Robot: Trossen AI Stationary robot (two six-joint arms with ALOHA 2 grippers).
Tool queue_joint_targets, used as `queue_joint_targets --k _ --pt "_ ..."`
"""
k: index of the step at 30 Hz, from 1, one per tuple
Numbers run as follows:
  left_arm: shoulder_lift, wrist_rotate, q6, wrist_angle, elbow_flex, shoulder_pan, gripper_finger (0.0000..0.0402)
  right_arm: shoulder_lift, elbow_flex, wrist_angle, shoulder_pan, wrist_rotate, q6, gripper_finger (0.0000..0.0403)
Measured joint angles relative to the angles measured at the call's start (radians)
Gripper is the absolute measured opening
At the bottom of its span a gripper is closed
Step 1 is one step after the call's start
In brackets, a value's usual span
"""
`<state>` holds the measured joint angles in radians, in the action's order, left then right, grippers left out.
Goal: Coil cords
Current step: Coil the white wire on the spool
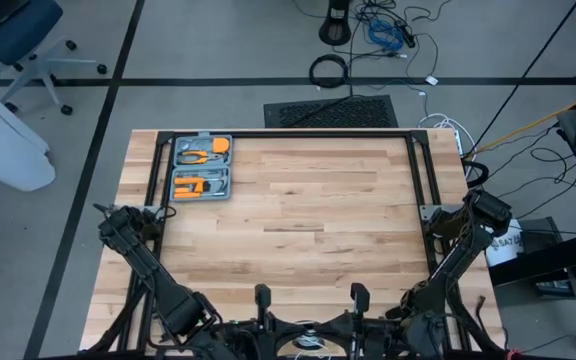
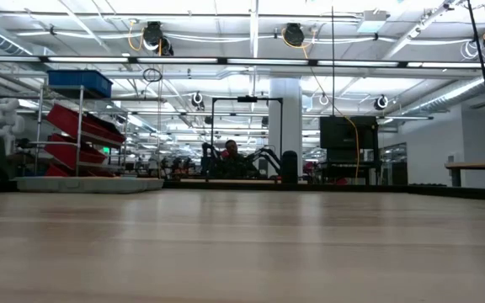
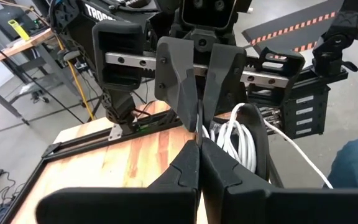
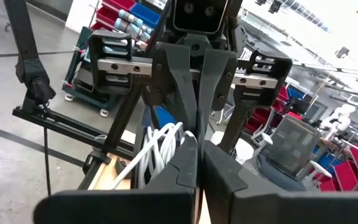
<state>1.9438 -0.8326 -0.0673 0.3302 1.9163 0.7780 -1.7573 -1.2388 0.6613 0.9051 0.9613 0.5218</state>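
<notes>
Both arms sit folded at the table's 6 o'clock edge, left gripper (image 3: 197, 134) and right gripper (image 4: 197, 140) pinched together on nothing. The looped white cord (image 3: 238, 140) hangs just behind the fingers, off the pale plank table (image 1: 298, 200). A grey tool case (image 1: 202, 167) with orange tools lies at 10 o'clock.

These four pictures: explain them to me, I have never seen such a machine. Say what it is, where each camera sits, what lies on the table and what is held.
It is a robot with two dark arms mounted at the near edge of a wooden table. The high view looks straight down: both arms are folded back at the near edge, left arm on the picture's left, right arm on its right. A grey tool case with orange tools lies open near the far left corner. The low view looks level across the bare tabletop into a large hall. Each wrist view looks past that arm's own fingers. The left gripper is shut and holds nothing; a coiled white cord hangs just behind it. The right gripper is shut too, empty, with a white cord bundle behind it.
</notes>
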Motion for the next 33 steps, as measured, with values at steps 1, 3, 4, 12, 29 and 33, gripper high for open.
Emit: queue_joint_targets --k 1,3,4,12,29,33 --pt "0.000 0.001 0.000 0.000 0.000 0.000 0.0003 0.000 0.000 -0.006 0.000 0.000 -0.007 0.0004" --pt "0.000 0.001 0.000 0.000 0.000 0.000 0.0010 0.000 0.000 -0.010 0.000 0.007 -0.014 0.0002" --pt "0.000 0.001 0.000 -0.001 0.000 -0.001 0.0015 0.000 0.000 -0.006 0.000 0.011 -0.014 0.0002" --pt "0.000 -0.097 0.001 -0.058 0.000 0.004 0.0066 0.010 0.002 0.016 -0.002 0.095 -0.002 0.0001" --pt "0.000 -0.333 -0.134 -0.214 0.000 0.127 0.0107 0.160 0.002 0.024 0.010 0.213 -0.033 0.0000" --pt "0.000 -0.113 0.036 -0.125 0.000 0.129 0.0108 0.201 0.002 0.023 0.042 0.199 -0.015 0.0000"
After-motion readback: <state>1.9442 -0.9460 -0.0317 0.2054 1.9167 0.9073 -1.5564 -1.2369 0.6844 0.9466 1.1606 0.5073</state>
